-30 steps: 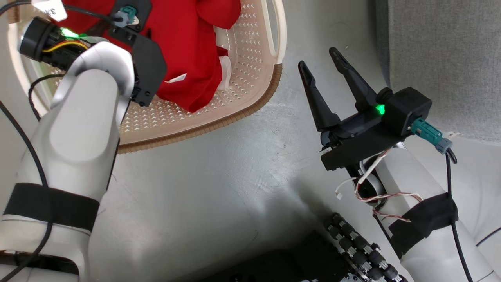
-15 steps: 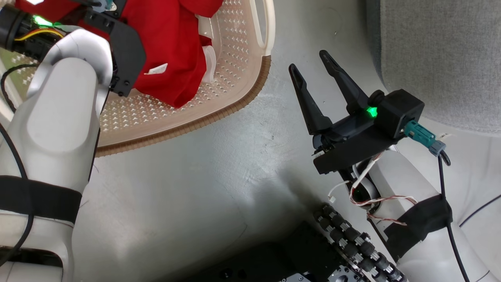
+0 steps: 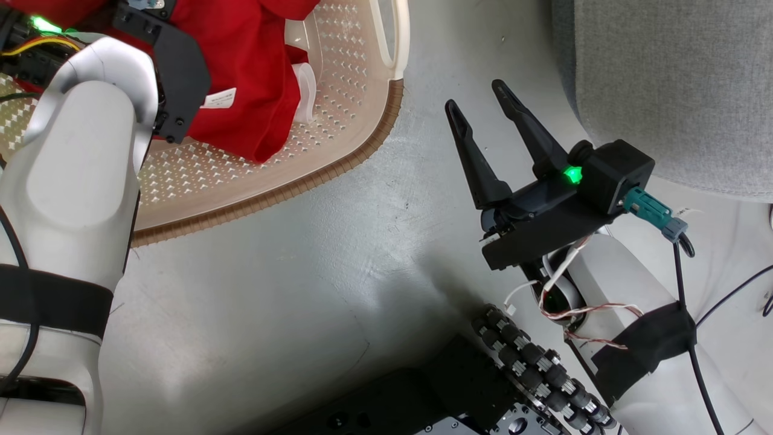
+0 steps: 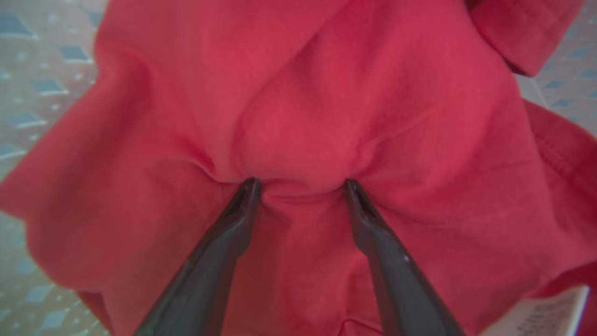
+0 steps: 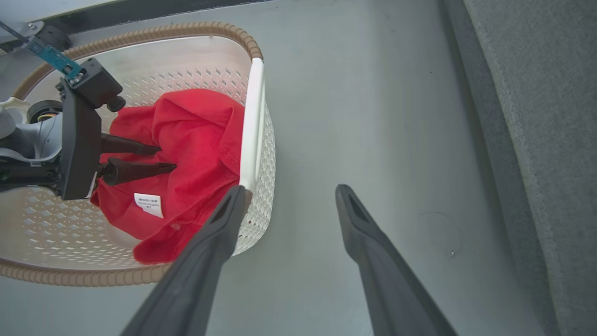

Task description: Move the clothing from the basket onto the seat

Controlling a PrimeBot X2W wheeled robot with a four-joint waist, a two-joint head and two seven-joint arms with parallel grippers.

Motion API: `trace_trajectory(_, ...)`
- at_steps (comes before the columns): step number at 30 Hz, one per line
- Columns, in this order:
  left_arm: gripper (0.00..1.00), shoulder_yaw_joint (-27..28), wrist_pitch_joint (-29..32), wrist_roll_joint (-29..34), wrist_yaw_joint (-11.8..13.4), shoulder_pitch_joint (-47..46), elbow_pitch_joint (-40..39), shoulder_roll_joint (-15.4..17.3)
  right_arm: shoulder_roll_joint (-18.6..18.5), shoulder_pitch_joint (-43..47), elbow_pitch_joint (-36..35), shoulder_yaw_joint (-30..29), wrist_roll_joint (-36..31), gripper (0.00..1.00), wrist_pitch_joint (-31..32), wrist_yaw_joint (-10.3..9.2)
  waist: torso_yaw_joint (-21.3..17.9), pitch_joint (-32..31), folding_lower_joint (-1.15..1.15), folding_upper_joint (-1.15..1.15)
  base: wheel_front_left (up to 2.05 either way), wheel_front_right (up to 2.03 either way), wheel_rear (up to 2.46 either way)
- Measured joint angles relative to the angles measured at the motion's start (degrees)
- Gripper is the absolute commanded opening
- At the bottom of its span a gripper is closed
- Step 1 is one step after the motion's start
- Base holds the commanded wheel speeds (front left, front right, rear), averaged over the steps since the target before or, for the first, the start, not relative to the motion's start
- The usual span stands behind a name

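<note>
Directly against left hand (image 4: 301, 184), clothing (image 4: 303, 93).

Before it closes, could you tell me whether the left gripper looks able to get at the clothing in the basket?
Probably yes: the left gripper stands open, both fingertips denting the clothing in the basket, with nothing between.

The left gripper (image 4: 302, 184) reaches forward past its pale left forearm (image 3: 78, 199), fingers spread wide. The right gripper (image 3: 476, 96) is well apart from it, its fingers equally wide and empty.
</note>
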Motion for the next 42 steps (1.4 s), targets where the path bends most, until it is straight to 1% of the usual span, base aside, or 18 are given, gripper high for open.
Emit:
trace_trajectory(1, 0.50, -0.02, -0.01, 0.00, 0.00, -0.16, 0.13, 0.05, 0.01, 0.01, 0.00, -0.03, 0.03, 1.00, 0.00, 0.00, -0.07, 0.04, 0.00, 0.00, 0.00, 0.00, 0.00)
trace_trajectory(3, 0.35, -0.05, -0.02, 0.00, 0.00, -0.32, 0.30, 0.08, 0.02, 0.03, -0.01, -0.22, 0.07, 1.00, 0.00, 0.00, -0.20, 0.10, 0.00, 0.00, 0.00, 0.00, 0.00)
trace_trajectory(4, 0.24, -0.10, -0.21, 0.00, 0.00, -0.32, 0.36, 0.08, 0.02, 0.04, -0.02, -0.35, 0.08, 1.00, 0.00, 0.00, -0.25, 0.13, 0.00, 0.00, 0.00, 0.00, 0.00)
trace_trajectory(5, 0.05, -0.14, -0.53, 0.00, 0.00, -0.33, 0.51, 0.08, 0.02, 0.04, -0.04, -0.47, 0.15, 1.00, 0.00, 0.00, -0.31, 0.15, 0.00, 0.00, 0.00, 0.00, 0.00)
trace_trajectory(6, 0.00, -0.14, -0.53, 0.00, 0.00, -0.33, 0.58, 0.05, 0.02, 0.04, -0.04, -0.59, 0.15, 1.00, 0.00, 0.00, -0.36, 0.17, 0.00, 0.00, 0.00, 0.00, 0.00)
trace_trajectory(14, 0.00, -0.36, -2.00, -0.02, 0.00, -0.32, 1.16, -0.07, 0.05, 0.03, -0.02, -1.70, 0.23, 1.00, 0.00, 0.00, -0.58, 0.20, 0.00, 0.00, 0.00, 0.00, 0.00)
trace_trajectory(17, 0.00, 0.31, -3.59, -0.59, 0.00, -0.28, 1.10, -0.25, 0.05, -0.09, 0.03, -1.69, 0.29, 1.00, 0.00, 0.00, -0.51, 0.09, 0.00, 0.00, 0.00, 0.00, 0.00)
trace_trajectory(25, 0.00, 0.92, -8.79, -2.23, 0.09, 2.72, 1.59, -3.03, 0.18, -0.26, 3.07, -4.07, -0.56, 1.00, 0.00, 0.00, 0.64, -2.40, 0.00, 0.00, 0.00, 0.00, 0.00)
trace_trajectory(30, 0.00, 2.12, -12.13, -4.79, 0.87, 4.54, 2.21, -5.88, 0.07, -0.32, 4.81, -6.47, -1.78, 1.00, 0.00, 0.03, 2.26, -5.12, 0.00, 0.00, 0.00, 0.00, 0.00)
trace_trajectory(34, 0.00, 2.57, -14.65, -6.17, 1.02, 6.59, 2.78, -8.37, -0.98, -0.30, 5.82, -7.86, -3.09, 1.00, 0.00, 0.09, 4.04, -7.64, 0.00, 0.00, 0.00, 0.00, 0.00)
trace_trajectory(42, 0.00, 3.86, -20.42, -9.94, 0.97, 10.17, 3.74, -9.58, -3.37, 2.07, 7.76, -10.88, -4.00, 1.00, 0.00, 0.52, 8.99, -14.04, 0.00, 0.00, 0.00, 0.00, 0.00)
